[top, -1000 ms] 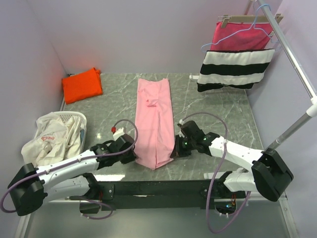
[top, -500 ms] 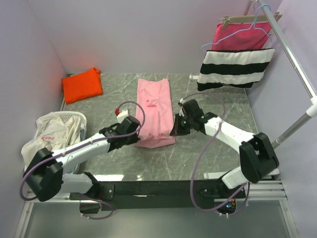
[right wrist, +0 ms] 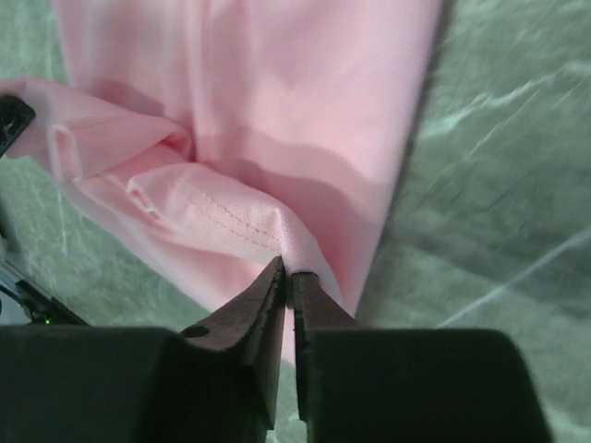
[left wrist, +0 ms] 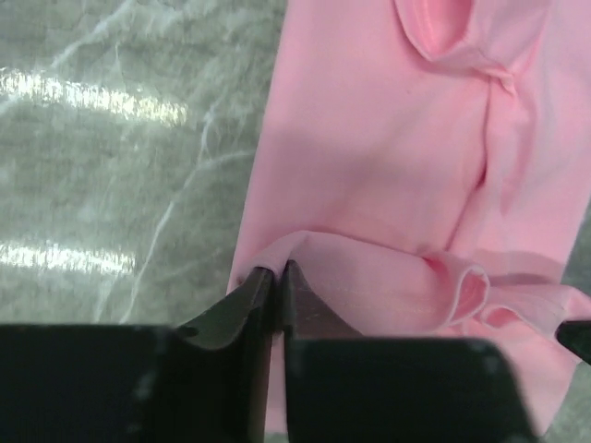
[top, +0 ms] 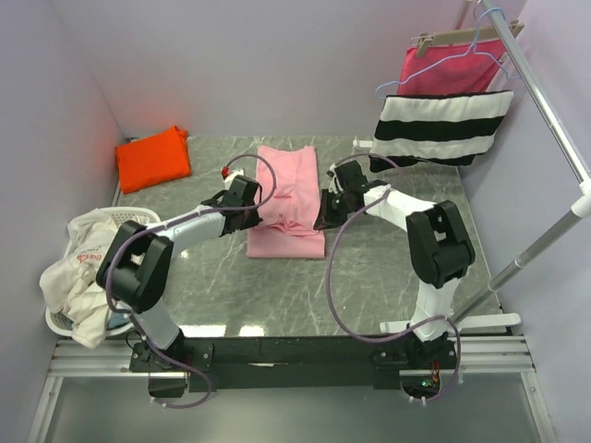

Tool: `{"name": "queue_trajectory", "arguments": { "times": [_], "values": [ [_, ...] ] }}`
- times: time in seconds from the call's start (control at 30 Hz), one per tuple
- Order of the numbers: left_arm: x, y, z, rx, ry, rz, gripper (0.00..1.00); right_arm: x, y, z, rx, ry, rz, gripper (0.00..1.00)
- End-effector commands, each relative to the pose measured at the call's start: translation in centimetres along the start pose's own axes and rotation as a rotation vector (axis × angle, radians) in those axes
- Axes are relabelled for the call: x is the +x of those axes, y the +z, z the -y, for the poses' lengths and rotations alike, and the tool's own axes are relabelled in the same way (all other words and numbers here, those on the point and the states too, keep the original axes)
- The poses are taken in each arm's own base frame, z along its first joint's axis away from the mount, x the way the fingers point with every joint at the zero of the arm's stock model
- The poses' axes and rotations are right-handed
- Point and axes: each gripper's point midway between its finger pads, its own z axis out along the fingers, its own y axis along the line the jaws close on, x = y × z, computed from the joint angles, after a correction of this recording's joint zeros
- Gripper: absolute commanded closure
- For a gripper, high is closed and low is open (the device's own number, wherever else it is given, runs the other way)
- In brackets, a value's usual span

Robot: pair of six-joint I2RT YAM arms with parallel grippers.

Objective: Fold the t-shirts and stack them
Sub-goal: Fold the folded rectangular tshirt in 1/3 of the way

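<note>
The light pink t-shirt (top: 288, 198) lies in the middle of the table, its near end carried over onto its far half. My left gripper (top: 259, 215) is shut on the hem at the shirt's left edge; in the left wrist view the pinched cloth (left wrist: 369, 166) rises from the jaws (left wrist: 276, 270). My right gripper (top: 322, 218) is shut on the hem at the right edge; in the right wrist view the pink cloth (right wrist: 277, 120) is pinched at the tips (right wrist: 288, 273). The folded orange t-shirt (top: 153, 158) lies at the far left corner.
A white laundry basket (top: 90, 268) with pale cloth stands at the left edge. A black-and-white striped cloth (top: 441, 129) and a magenta cloth on a hanger (top: 451, 66) hang from a rail at the back right. The marble table top (top: 388, 277) extends to the front.
Both grippers have carried the pink shirt's near hem from the table's front toward the back, folding the shirt over itself to about two thirds of its length.
</note>
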Motion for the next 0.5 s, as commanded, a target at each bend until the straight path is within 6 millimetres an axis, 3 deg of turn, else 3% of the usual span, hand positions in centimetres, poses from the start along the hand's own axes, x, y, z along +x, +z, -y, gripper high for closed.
{"name": "queue_trajectory", "arguments": {
  "times": [0.0,0.03,0.1,0.17,0.23,0.33,0.43,0.47],
  "values": [
    [-3.4,1.5,1.1,0.046,0.008,0.063,0.81,-3.7,0.0,0.3,0.009,-0.029,0.073,0.74],
    [-3.8,1.6,0.9,0.041,0.01,0.071,0.77,-4.5,-0.2,0.5,0.022,-0.034,0.097,0.71],
    [-4.8,2.1,0.5,0.028,0.003,0.089,0.55,-6.6,-0.9,1.1,0.075,-0.05,0.172,0.6],
    [-6.1,1.9,0.1,0.002,0.002,0.123,0.33,-8.4,-2.4,0.8,0.105,-0.074,0.242,0.55],
    [-7.0,1.2,-0.2,-0.024,0.003,0.15,0.23,-9.7,-4.2,0.2,0.121,-0.092,0.311,0.49],
    [-7.6,-0.2,0.0,0.003,0.008,0.167,0.18,-9.4,-5.5,-1.4,0.059,-0.109,0.328,0.47],
    [-7.3,-1.3,0.6,0.051,0.006,0.16,0.15,-8.0,-5.2,-3.2,-0.026,-0.113,0.28,0.47],
    [-6.4,-1.4,1.0,0.089,0.014,0.128,0.15,-7.6,-5.0,-3.5,-0.036,-0.114,0.269,0.47]
  ]
}}
